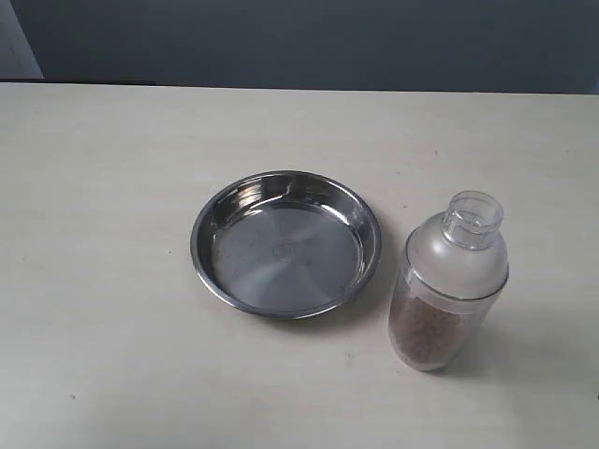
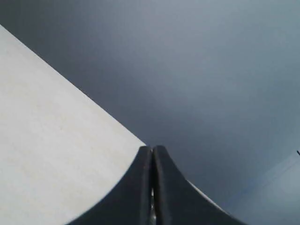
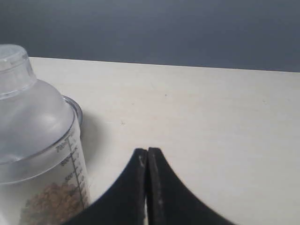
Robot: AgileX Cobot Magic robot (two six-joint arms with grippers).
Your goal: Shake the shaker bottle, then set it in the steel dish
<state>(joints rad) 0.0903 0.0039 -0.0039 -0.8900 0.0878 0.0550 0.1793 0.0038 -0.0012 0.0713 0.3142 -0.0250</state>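
Observation:
The shaker bottle (image 1: 449, 281) stands upright on the table, right of the steel dish (image 1: 285, 243), a small gap between them. It is clear plastic with a frosted dome, a small clear cap and brown granules in its lower part. The dish holds nothing. Neither gripper shows in the exterior view. In the right wrist view my right gripper (image 3: 147, 151) is shut with nothing in it, and the shaker bottle (image 3: 37, 140) stands close beside it, apart from the fingers. The left wrist view shows my left gripper (image 2: 152, 149) shut and empty over a table edge, with no task object in sight.
The pale table (image 1: 94, 187) stretches all around the dish and bottle. A dark grey wall (image 1: 309, 42) runs behind its far edge. In the left wrist view the table edge (image 2: 93, 101) cuts diagonally against the dark background.

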